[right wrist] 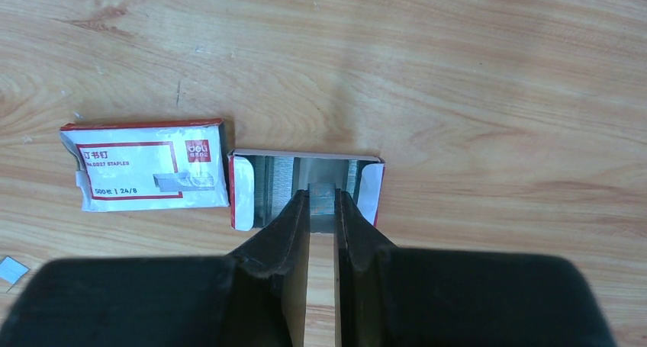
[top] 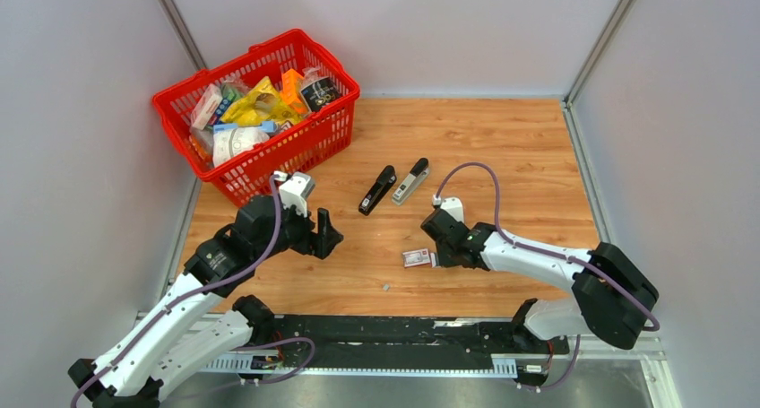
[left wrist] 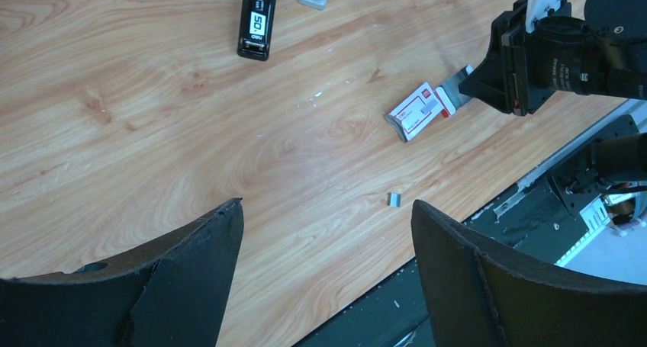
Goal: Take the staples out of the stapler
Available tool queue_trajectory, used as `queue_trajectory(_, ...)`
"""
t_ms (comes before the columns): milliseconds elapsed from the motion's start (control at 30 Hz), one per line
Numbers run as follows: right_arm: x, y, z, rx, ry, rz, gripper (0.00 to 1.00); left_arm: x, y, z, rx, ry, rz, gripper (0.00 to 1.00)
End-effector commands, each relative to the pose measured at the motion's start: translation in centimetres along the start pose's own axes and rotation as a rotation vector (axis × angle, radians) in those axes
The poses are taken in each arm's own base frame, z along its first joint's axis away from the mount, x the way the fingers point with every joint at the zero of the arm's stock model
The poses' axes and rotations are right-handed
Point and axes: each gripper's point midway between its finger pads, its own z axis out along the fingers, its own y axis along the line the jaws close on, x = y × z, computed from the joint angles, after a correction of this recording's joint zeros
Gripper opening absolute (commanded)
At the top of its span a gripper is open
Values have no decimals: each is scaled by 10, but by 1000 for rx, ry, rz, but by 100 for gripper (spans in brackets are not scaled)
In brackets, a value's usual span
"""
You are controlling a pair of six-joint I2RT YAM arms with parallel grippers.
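Pinched between the nearly closed fingertips of the right pincer [right wrist: 324, 206] is a short staple strip [right wrist: 323, 197], held over the open box tray [right wrist: 263, 187]. At 9 o'clock of the tray the box sleeve [right wrist: 145, 168] is laid. The left pincer [top: 323, 231] is held spread above the table [top: 502, 139]. The stapler [top: 377, 190] is laid flat at 11 o'clock of the tray, with a silver-grey piece [top: 411, 181] just beside it at 3 o'clock.

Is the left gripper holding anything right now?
No, the left gripper is wide open above the table, nothing between its fingers.
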Motion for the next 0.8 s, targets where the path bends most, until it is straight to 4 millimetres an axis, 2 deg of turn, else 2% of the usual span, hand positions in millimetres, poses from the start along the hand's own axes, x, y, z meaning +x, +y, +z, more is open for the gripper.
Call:
queue_trajectory(0, -14, 6, 1, -5, -55, 38, 11, -5, -2, 0, 14, -25, -1, 88)
queue_trajectory(200, -17, 4, 3, 13, -66, 48, 18, -5, -2, 0, 12, -24, -1, 88)
queue_trajectory(533, -25, 8, 5, 18, -83, 61, 20, -5, -1, -2, 7, -28, 0, 88)
queue_trajectory(767, -37, 10, -1, 23, -107, 65, 30, -5, -1, -2, 8, -27, 1, 88)
